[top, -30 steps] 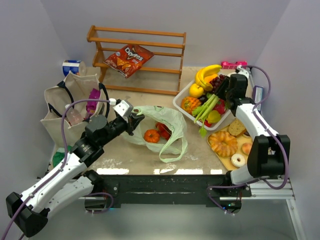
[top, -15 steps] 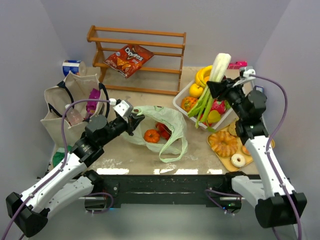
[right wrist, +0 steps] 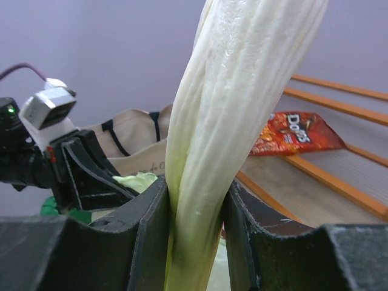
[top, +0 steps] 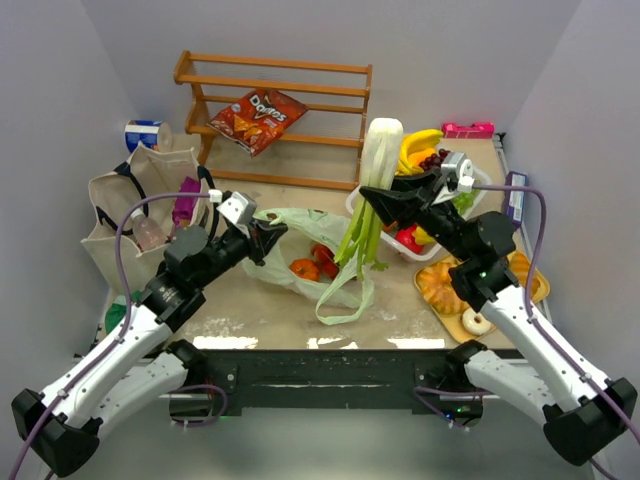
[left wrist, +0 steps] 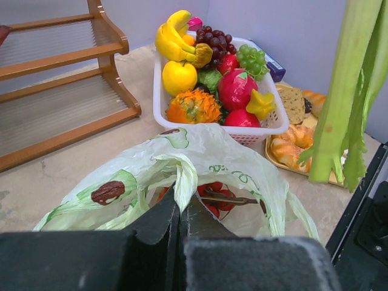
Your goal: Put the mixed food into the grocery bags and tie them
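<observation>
My left hand [top: 266, 236] pinches the green bag [top: 310, 225] at its rim, propping it open; my right hand [top: 380, 198] clamps the celery [top: 378, 150] above it.

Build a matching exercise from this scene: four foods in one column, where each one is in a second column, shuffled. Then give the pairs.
Foods
1. celery
2. Doritos bag
3. bananas
4. donut

Places
A. on the rack
B. in the basket
C. on the tray
D. in the right gripper

Pairs: 1-D, 2-A, 3-B, 4-C
</observation>
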{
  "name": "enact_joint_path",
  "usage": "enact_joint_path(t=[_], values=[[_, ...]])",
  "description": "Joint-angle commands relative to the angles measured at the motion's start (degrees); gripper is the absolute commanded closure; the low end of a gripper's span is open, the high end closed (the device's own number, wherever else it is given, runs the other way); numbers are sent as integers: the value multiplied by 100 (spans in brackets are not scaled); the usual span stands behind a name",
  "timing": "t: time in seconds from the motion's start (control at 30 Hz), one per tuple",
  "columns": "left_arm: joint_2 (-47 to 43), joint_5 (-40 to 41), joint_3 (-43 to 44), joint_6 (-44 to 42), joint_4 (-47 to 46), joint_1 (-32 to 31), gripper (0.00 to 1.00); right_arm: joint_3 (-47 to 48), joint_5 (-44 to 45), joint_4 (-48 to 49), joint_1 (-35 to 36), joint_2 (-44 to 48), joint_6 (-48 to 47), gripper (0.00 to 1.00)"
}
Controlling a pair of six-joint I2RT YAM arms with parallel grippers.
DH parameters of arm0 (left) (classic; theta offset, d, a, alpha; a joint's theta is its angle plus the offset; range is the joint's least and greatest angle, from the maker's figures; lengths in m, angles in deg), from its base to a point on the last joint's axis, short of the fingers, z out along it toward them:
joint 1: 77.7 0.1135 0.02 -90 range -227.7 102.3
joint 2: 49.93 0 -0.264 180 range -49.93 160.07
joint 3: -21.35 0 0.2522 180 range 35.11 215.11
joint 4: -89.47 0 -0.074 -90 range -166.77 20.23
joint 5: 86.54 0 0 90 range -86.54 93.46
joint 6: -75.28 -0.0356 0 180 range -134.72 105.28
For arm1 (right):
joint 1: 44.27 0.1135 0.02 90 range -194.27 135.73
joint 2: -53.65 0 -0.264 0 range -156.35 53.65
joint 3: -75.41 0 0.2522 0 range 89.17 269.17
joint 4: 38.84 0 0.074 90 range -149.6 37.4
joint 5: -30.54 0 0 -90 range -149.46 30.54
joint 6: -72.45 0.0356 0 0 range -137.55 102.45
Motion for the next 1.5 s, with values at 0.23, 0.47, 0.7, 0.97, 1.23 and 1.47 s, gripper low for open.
enact_joint_path(t=[0.23, 0.47, 0.7, 0.97, 1.23, 1.47], values=[[-130, -200, 260, 536, -325, 49, 100, -38, 1113, 2631, 1065, -849, 233, 100], [-112, -305, 330, 976, -369, 49, 100, -55, 1254, 3220, 1619, -1500, -513, 100], [-165, -270, 497, 1353, -307, 93, 100, -696, 1639, 3459, 2197, -1720, -1497, 100], [90, -718, 690, 1741, -492, 154, 100, -1294, 2308, 3414, 2674, -1930, -2825, 100], [134, -684, 682, 1776, -422, 286, 100, -1480, 3354, 3793, 2674, -1966, -3415, 100], [82, -596, 699, 1565, -167, 321, 100, -1066, 4109, 3159, 2674, -1641, -2958, 100]])
